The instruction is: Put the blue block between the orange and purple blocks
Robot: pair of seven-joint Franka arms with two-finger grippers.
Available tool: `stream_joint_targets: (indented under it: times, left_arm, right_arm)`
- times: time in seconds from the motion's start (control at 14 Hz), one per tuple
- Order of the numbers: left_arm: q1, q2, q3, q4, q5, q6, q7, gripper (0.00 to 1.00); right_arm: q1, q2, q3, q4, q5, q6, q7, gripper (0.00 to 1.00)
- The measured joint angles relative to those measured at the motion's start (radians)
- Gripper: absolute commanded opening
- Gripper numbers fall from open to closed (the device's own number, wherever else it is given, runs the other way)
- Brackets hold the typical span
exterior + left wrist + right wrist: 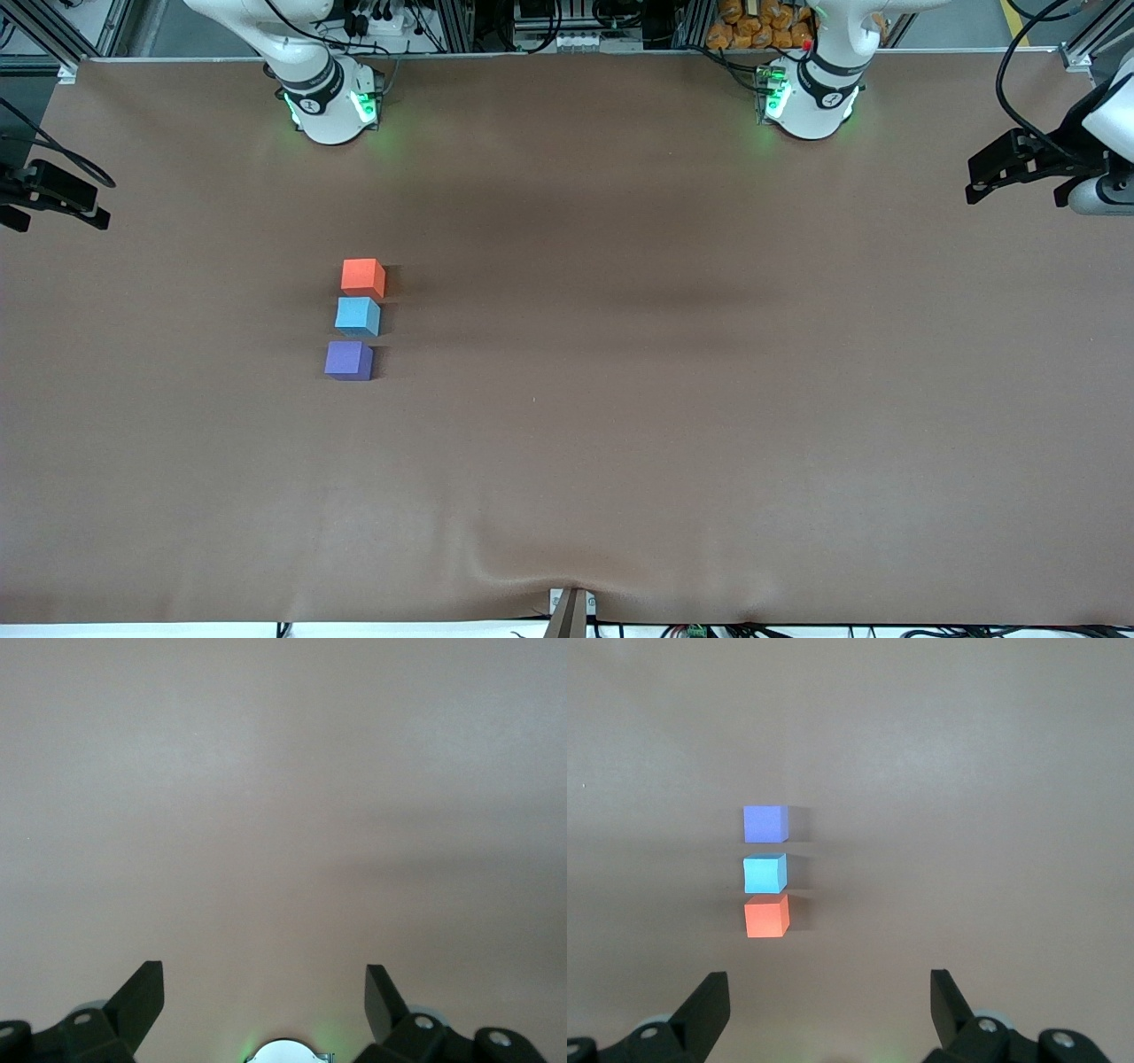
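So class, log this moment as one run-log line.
blue block: between orange block and purple block | left gripper: open, waiting | right gripper: open, above blocks

Both arms' upper links cut off; gripper bases too

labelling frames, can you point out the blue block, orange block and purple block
blue block (357, 315), front view, top face
orange block (362, 275), front view, top face
purple block (346, 358), front view, top face
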State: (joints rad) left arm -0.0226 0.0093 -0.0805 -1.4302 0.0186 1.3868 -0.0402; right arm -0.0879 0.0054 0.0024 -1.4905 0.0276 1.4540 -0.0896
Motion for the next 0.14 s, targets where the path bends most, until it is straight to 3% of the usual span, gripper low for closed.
stream_joint_targets:
  times: [0.14]
  left_arm:
    - [-0.002,0.0,-0.002,-0.002,0.0,-0.003,0.0,1.0]
  right_arm:
    - [0.0,0.0,0.0,0.0,0.0,0.0,0.0,1.0]
